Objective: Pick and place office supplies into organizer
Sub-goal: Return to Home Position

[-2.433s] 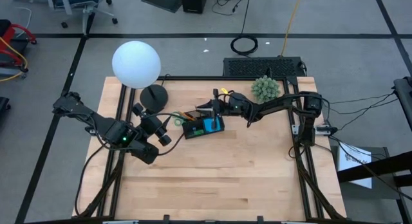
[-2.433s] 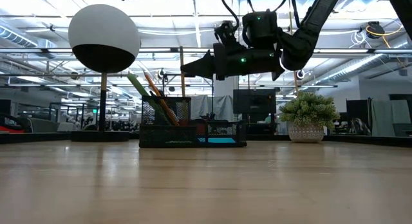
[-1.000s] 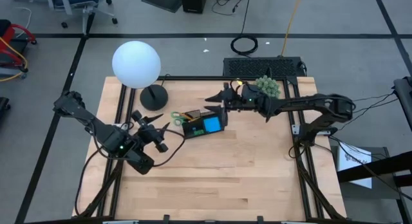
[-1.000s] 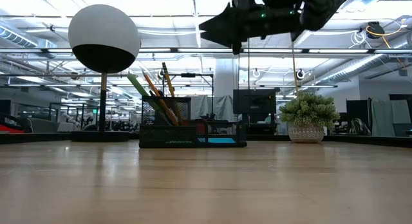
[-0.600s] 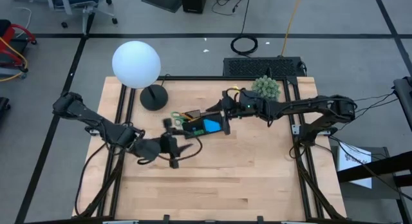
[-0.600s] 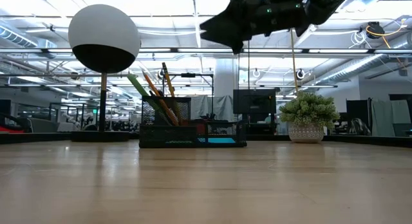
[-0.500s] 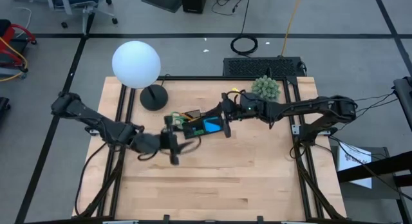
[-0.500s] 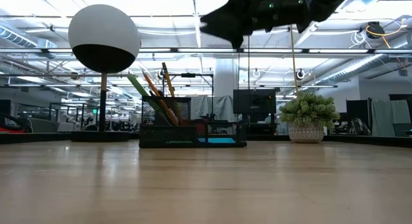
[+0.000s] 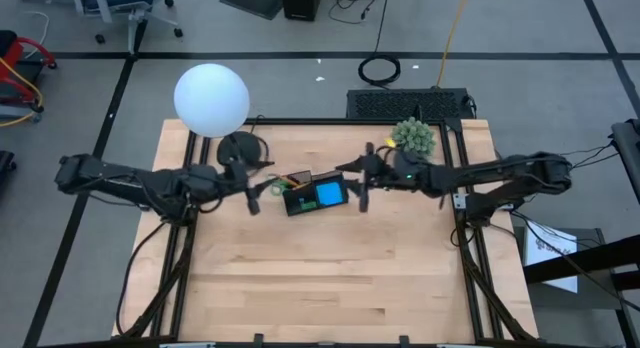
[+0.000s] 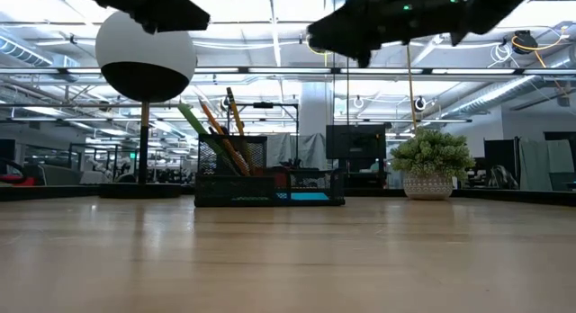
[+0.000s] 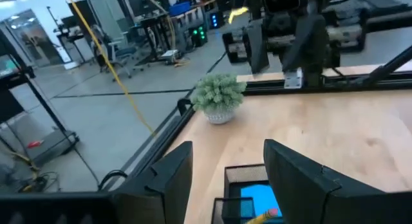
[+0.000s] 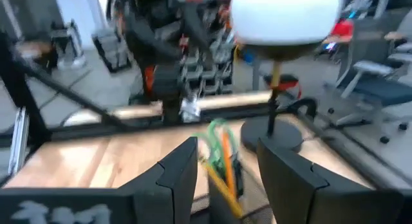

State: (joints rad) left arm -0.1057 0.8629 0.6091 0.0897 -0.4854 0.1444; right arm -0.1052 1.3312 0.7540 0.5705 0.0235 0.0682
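Both claws stand open and empty. The left gripper (image 9: 253,195) hovers just off the left end of the small black mesh organizer tray (image 9: 315,196), and the right gripper (image 9: 357,184) hovers just off its right end. The low view shows both well above it. The tray sits mid-width on the pale wooden bench (image 9: 330,278), nearer the back edge that carries the white globe lamp (image 9: 211,98) and the green spiky plant (image 9: 413,136). In the tray lies the blue square sticky pad (image 9: 328,195), while the green-handled scissors (image 9: 274,185) and the orange and yellow pencils (image 10: 225,133) lean out of its tall cup. No loose supply shows on the bench, so the sorting looks finished.

Going home well probably means pulling each arm straight back toward its own side edge and keeping height until the fingers are clear of the tray. The left arm has the tighter path, I judge, because the leaning pencil tips and the lamp's stem and base stand close by. A low or curving sweep there could knock the pencils out or tip the tray. The right arm should pass in front of the plant and not over it.
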